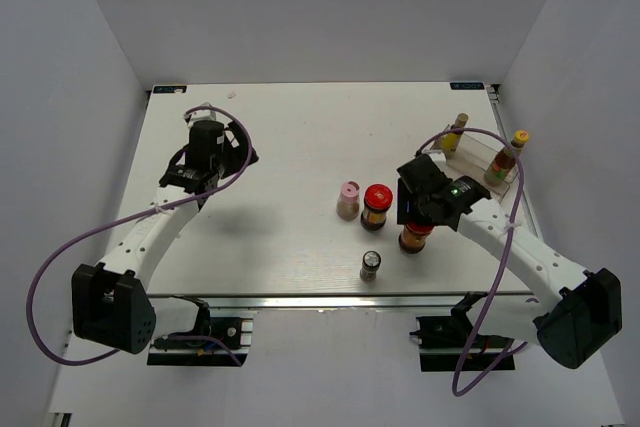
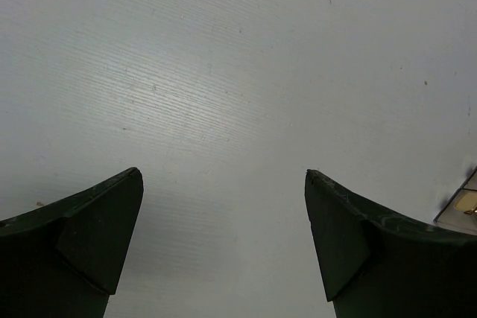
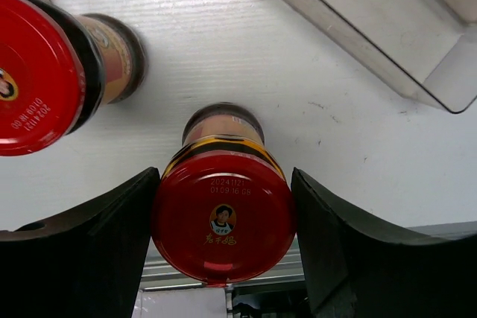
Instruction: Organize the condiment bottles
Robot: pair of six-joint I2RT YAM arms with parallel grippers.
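My right gripper (image 1: 418, 219) (image 3: 223, 214) is shut on a dark red-lidded jar (image 1: 413, 238) (image 3: 222, 184), its fingers touching both sides of the lid near the table's front right. Whether the jar rests on the table or is lifted I cannot tell. A second red-lidded jar (image 1: 376, 205) (image 3: 33, 72) stands to its left, beside the pink-capped shaker (image 1: 348, 199). The grey-capped dark shaker (image 1: 370, 266) stands near the front edge. Two slim yellow-capped bottles (image 1: 456, 133) (image 1: 505, 159) stand at the clear rack (image 1: 482, 155). My left gripper (image 1: 207, 134) (image 2: 223, 184) is open and empty over bare table at the far left.
The clear stepped rack (image 3: 373, 27) lies at the table's right edge, just beyond the held jar. The table's front edge with its metal rail (image 1: 350, 299) is close in front of the held jar. White walls enclose the table on three sides.
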